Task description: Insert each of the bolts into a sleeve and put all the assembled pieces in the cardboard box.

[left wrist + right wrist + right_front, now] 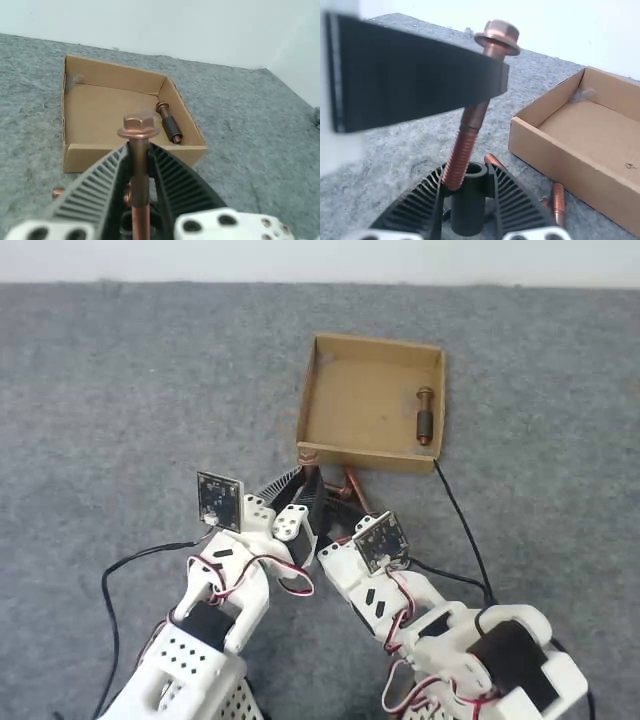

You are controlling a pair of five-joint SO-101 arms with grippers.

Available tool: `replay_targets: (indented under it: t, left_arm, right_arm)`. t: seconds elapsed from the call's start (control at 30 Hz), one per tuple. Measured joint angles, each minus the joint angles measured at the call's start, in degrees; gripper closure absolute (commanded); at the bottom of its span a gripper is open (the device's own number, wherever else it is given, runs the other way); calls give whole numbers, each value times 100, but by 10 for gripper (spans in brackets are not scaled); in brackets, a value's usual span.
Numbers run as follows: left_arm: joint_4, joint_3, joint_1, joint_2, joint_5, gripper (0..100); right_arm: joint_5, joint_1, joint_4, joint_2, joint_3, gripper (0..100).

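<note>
Hard to make out: in the high view both claws crowd together just outside the cardboard box point(372, 458), at the wall nearest the arms, and what they hold is mostly hidden there. In the right wrist view a blurred black finger point(415, 85) of the left gripper point(139, 148) covers the upper shank of the bolt point(139, 131). Whether the threaded tip is inside the sleeve point(469, 205) or only against its rim, cannot tell.

Surface: grey carpet point(120, 390) under everything. A pale wall point(300, 258) stands beyond the box on the side away from the arms.

Box open-topped. One assembled piece point(425, 416) lies inside, along the side wall on the right arm's side.

Left gripper pinches the bolt by its shank, head up, pointing toward the box. The right gripper point(467, 169) is clamped around the black sleeve, which stands upright with its mouth up, and the bolt's thread comes down at that mouth.

Wrist-only detail: the right wrist view shows two loose bolts point(557, 199) point(491, 161) on the carpet between the sleeve and the box's near wall. The left wrist view shows a copper bolt end point(57, 192) on the carpet near a front corner of the box.
</note>
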Motion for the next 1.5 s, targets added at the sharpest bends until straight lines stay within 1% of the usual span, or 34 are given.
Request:
replay_targets:
  t: [0.23,0.37,0.5,0.7,0.87,0.97,1.07,1.2,1.27,1.4,1.5]
  left_arm:
    - [0,0,0,0,0,988]
    - [167,-53,9,-35,0,988]
    - [229,-88,18,-62,0,988]
    - [237,-88,18,-62,-9,988]
    - [308,-88,26,-62,-440,988]
    - [290,-79,26,-88,-510,988]
    - [-35,0,35,-79,-510,988]
    - [-844,62,35,9,-510,988]
    - [-1116,62,0,9,-536,988]
    - [-1275,62,-123,0,-668,988]
    - [-1354,62,-158,0,-1055,988]
  right_arm:
    - [0,9,0,0,0,991]
    - [0,123,-369,18,0,991]
    - [-360,211,-492,18,0,991]
    - [-466,220,-510,18,0,991]
    - [-466,220,-510,18,0,991]
    - [-466,220,-510,18,0,991]
    - [-466,220,-519,9,0,991]
    - [-492,281,-589,-35,-18,991]
    - [-492,325,-492,0,-9,991]
    - [-484,325,-457,-9,0,991]
    - [-484,325,-457,-9,0,991]
